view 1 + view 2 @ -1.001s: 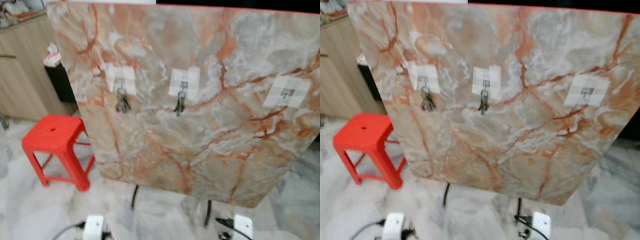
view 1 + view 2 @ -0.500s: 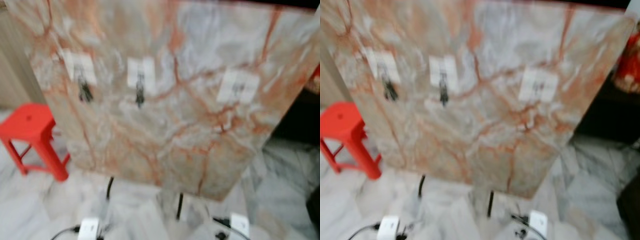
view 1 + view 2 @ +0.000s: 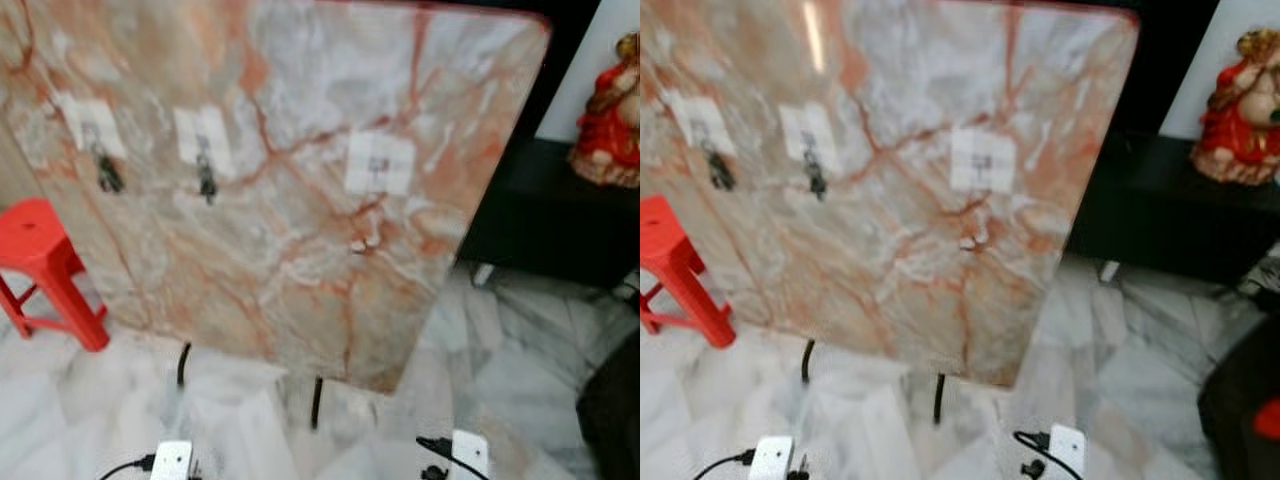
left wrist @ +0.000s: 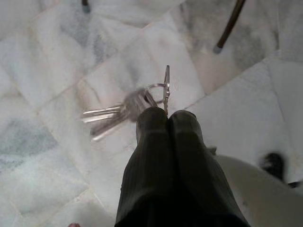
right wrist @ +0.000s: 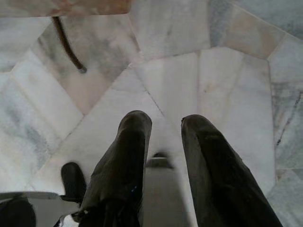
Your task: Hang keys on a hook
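A tilted marble board [image 3: 280, 200] stands ahead with three taped hooks. Key bunches hang on the left hook [image 3: 103, 172] and the middle hook [image 3: 206, 182]. The right hook [image 3: 378, 165] is bare. In the left wrist view my left gripper [image 4: 166, 116] is shut on a bunch of keys [image 4: 124, 108], pinching the ring; the keys swing blurred above the marble floor. My right gripper [image 5: 165, 122] hangs low over the floor, open with nothing between its fingers. Both wrists show at the bottom edge of the eye views.
A red plastic stool [image 3: 45, 265] stands left of the board. A black low cabinet [image 3: 555, 215] with a red figurine [image 3: 610, 110] is at the right. The board's thin black legs [image 3: 317, 400] rest on the marble floor. A dark object [image 3: 612, 410] sits at the lower right.
The whole picture has slid left as the camera turned right: the stool and board moved left, and the black cabinet and figurine came into view. The hung keys stay on their hooks.
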`<state>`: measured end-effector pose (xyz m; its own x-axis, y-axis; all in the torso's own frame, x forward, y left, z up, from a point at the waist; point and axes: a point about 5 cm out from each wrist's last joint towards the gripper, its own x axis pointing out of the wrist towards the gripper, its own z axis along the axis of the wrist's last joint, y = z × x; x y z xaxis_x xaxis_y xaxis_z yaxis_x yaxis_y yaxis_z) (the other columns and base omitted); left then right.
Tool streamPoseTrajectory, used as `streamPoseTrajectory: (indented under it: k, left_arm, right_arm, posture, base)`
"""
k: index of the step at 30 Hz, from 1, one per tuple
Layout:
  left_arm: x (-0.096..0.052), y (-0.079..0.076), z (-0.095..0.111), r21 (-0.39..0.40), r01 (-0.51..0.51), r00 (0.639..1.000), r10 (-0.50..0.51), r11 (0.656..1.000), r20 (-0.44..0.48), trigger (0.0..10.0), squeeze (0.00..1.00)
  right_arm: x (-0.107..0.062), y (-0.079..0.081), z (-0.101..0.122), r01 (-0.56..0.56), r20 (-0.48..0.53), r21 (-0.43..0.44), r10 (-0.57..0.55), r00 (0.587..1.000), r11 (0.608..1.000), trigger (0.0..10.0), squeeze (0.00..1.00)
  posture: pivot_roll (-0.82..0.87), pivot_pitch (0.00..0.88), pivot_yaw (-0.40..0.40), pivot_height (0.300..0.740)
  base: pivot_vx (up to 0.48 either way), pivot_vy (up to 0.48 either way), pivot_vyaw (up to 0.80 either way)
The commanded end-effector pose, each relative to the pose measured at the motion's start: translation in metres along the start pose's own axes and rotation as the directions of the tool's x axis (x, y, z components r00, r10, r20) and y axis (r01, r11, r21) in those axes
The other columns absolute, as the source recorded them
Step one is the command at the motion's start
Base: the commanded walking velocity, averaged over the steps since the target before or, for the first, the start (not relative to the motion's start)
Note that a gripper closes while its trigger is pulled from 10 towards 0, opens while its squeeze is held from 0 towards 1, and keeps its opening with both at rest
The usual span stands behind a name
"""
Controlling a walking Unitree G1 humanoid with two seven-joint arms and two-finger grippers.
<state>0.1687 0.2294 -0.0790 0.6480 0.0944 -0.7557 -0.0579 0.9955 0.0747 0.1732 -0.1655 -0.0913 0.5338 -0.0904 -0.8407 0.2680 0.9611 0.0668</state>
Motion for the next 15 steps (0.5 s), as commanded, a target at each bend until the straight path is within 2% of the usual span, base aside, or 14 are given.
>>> streamPoseTrajectory:
  k: [1, 13, 15]
  left_arm:
    - [0.0015, -0.007, 0.0021, 0.01, 0.021, 1.0, -0.021, 1.0, 0.004, 10.0, 0.0]
    - [0.0019, -0.01, 0.0038, 0.004, 0.018, 1.0, -0.018, 1.0, 0.02, 10.0, 0.0]
    - [0.0027, -0.0095, 0.0076, 0.008, -0.002, 0.999, 0.001, 1.0, 0.037, 10.0, 0.0]
  right_arm:
    - [-0.0001, -0.0085, 0.0008, 0.021, 0.004, -0.001, -0.021, 1.0, 1.0, 10.0, 0.0]
    - [-0.0004, -0.0114, -0.0005, 0.025, -0.001, -0.012, -0.025, 1.0, 1.0, 10.0, 0.0]
    - [-0.0004, -0.0122, -0.0007, 0.025, -0.002, -0.015, -0.025, 1.0, 1.0, 10.0, 0.0]
  posture:
    - [0.07, 0.0, -0.019, 0.733]
    - [0.07, 0.0, -0.033, 0.733]
    - [0.07, 0.0, -0.035, 0.733]
  base:
    - [0.0, -0.428, 0.0]
    - [0.0, -0.426, 0.0]
    - [0.0, -0.187, 0.0]
